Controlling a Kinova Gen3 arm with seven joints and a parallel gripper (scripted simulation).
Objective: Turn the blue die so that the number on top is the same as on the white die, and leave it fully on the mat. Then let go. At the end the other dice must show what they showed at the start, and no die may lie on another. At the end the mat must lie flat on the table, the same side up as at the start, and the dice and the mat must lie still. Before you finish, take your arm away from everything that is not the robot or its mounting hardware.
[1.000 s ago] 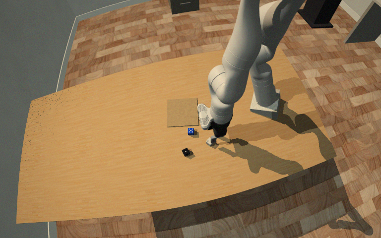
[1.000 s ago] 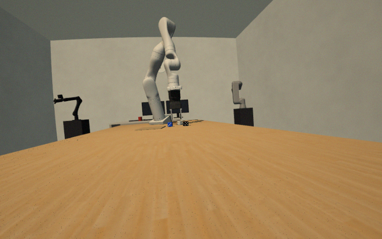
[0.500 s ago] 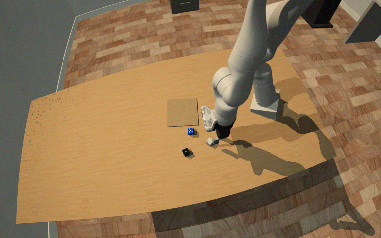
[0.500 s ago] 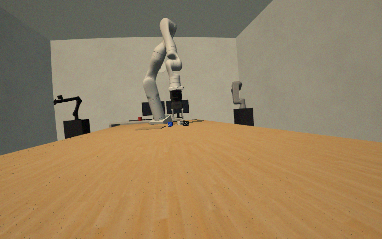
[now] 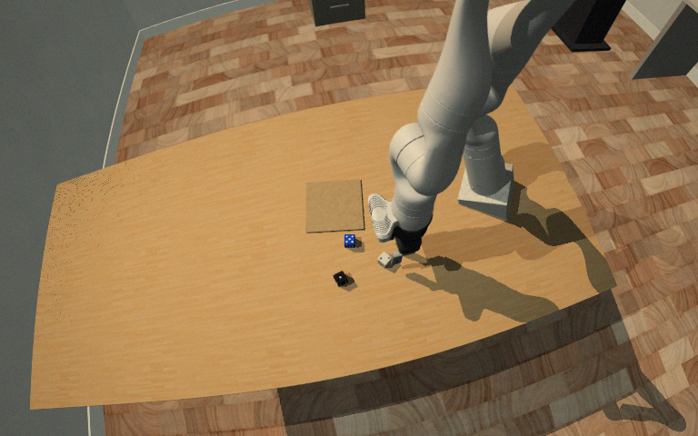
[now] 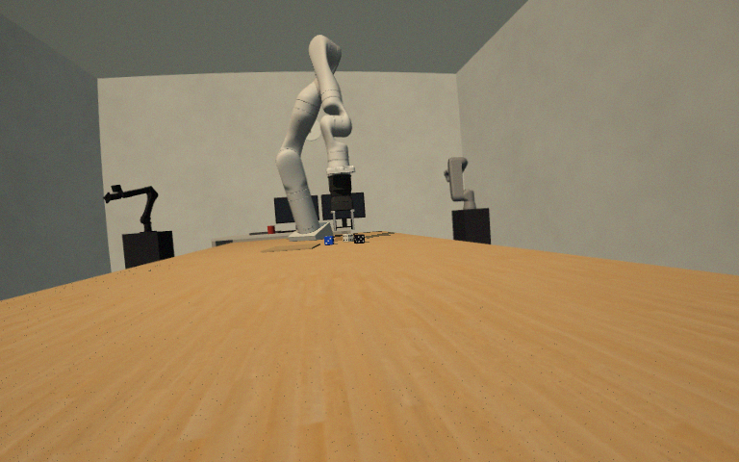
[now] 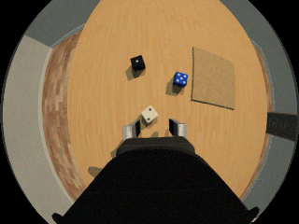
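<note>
The blue die (image 5: 349, 240) lies on the bare table just in front of the tan mat (image 5: 334, 205), off the mat, with several white pips on top. The white die (image 5: 383, 259) lies to its right and shows two dark pips on top. The black die (image 5: 340, 278) lies nearer the table's front. My gripper (image 5: 398, 257) is open and empty, hanging just above and beside the white die. In the wrist view the white die (image 7: 149, 115) sits just ahead of the space between my two fingertips, with the blue die (image 7: 181, 78), the black die (image 7: 137, 63) and the mat (image 7: 213, 78) beyond.
The arm's base (image 5: 486, 193) stands on the table behind and right of the dice. In the exterior view the dice (image 6: 344, 238) look tiny at the far end of the long table, under the gripper (image 6: 342, 218).
</note>
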